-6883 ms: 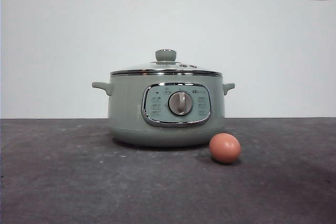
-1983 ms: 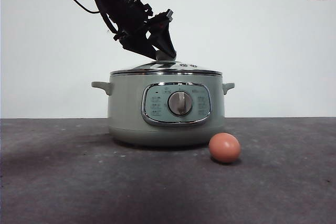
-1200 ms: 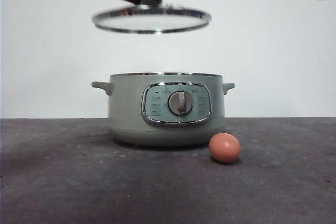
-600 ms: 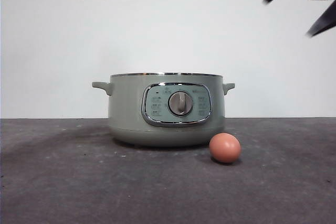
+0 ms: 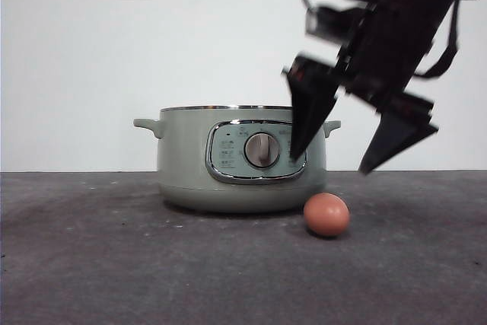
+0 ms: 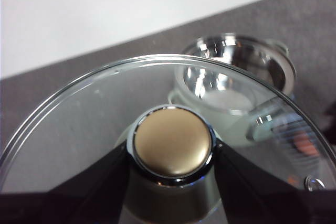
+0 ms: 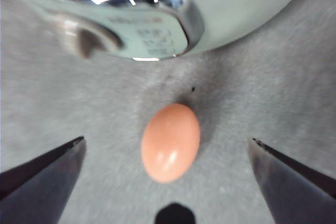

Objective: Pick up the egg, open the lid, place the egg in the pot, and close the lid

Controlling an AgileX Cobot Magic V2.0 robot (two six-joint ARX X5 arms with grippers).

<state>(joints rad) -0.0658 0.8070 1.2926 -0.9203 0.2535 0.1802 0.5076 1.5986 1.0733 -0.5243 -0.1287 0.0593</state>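
Front view: the pot [image 5: 240, 159] stands uncovered on the bench [image 5: 114, 264], whereas moments ago it still wore its lid; the lid has since risen out of this view. The right gripper [image 5: 329, 165], a second ago only two dark tips in the top corner, now hangs just above the egg [image 5: 326, 215], its fingers [image 5: 308, 116] spread wide to either side. The egg lies on the bench, just in front of the pot and beside its control panel [image 5: 256, 151], where it lay before. The opening step looks done, and the egg pick-up is about to begin. The panel's small markings are too fine to read.

Left wrist view: the left gripper [image 6: 173, 156] holds the lid [image 6: 94, 124] aloft by its knob [image 6: 172, 142], fingers [image 6: 100, 174] clamped on both sides. Through the glass the open pot [image 6: 236, 77] shows below, well apart from the lid.

Right wrist view: the egg [image 7: 170, 141] sits centred between the wide fingers [image 7: 44, 169], untouched, near the pot's wall [image 7: 236, 3]. The panel lettering is blurred, no brand legible
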